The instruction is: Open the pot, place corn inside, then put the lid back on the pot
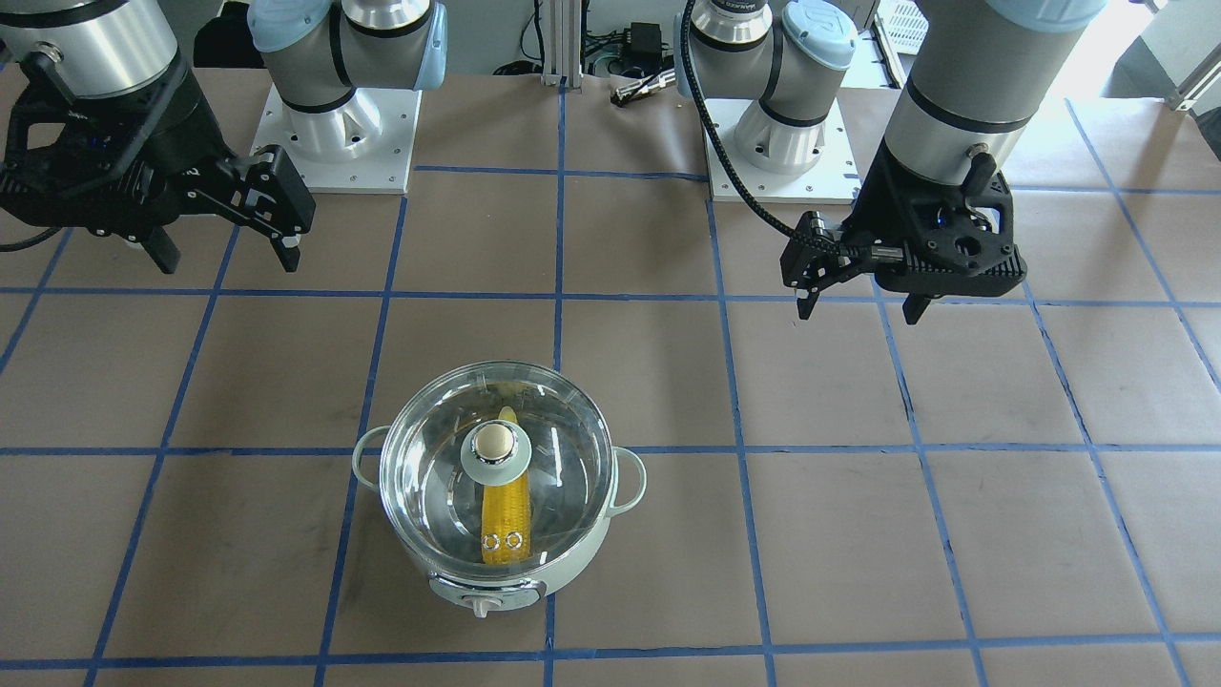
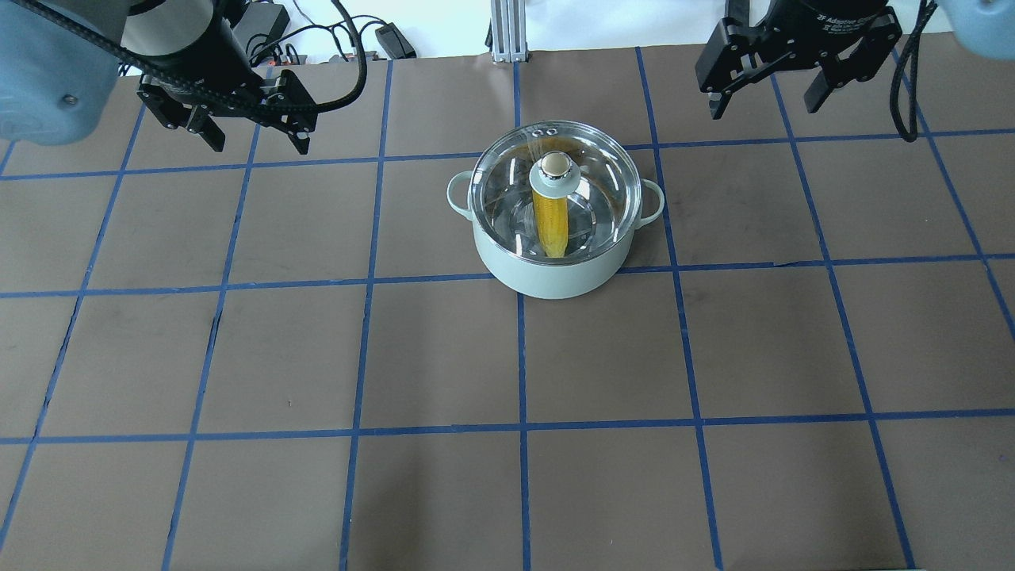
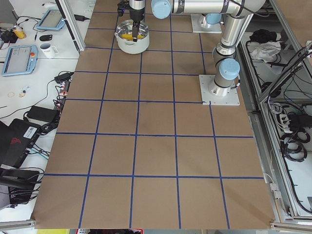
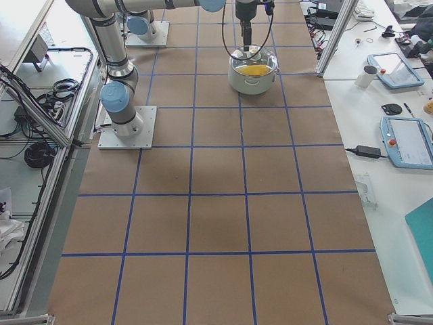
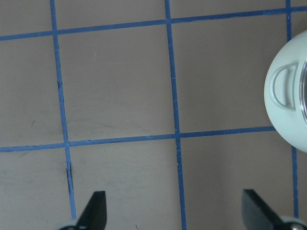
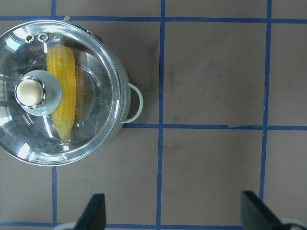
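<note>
The pale mint pot [image 1: 534, 584] stands on the table with the clear glass lid [image 1: 558, 429] seated on it. The yellow corn [image 1: 506, 520] lies inside, seen through the glass. In the overhead view the pot [image 2: 555, 277], lid [image 2: 604, 181] and corn [image 2: 549, 226] sit at mid-table. My left gripper [image 2: 259, 145] is open and empty, raised off to the pot's left. My right gripper [image 2: 763, 107] is open and empty, raised off to its right. The left wrist view shows the pot's handle [image 5: 284, 88]. The right wrist view shows lid [image 6: 96, 124] and corn [image 6: 65, 91].
The table is brown paper with a blue tape grid. The arm base plates [image 1: 334, 143] [image 1: 777, 157] stand at the robot's edge. Side benches with tablets [image 4: 406, 139] and a mug [image 3: 48, 48] flank the table.
</note>
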You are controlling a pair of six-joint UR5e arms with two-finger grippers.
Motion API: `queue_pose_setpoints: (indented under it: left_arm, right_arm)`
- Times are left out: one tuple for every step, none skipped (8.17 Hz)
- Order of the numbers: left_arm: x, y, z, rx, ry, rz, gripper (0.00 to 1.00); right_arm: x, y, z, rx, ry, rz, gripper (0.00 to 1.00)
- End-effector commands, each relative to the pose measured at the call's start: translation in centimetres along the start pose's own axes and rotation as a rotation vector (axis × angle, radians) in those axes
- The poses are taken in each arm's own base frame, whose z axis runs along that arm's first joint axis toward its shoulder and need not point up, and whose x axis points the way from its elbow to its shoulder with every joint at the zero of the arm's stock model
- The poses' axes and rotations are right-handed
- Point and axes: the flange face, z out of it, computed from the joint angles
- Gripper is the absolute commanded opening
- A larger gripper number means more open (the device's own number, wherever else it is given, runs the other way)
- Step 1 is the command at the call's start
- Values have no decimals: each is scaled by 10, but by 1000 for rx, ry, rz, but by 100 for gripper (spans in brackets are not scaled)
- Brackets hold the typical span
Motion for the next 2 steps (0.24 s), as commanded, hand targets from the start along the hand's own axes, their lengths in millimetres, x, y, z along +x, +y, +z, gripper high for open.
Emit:
queue_pose_setpoints:
  left_arm:
    - [0,0,1,-2,-1,0,100]
    - [0,0,0,0,-1,-2,100]
  right_arm:
    - [0,1,-1,0,-1,-2,100]
    - [1,2,0,-2,7,-12,100]
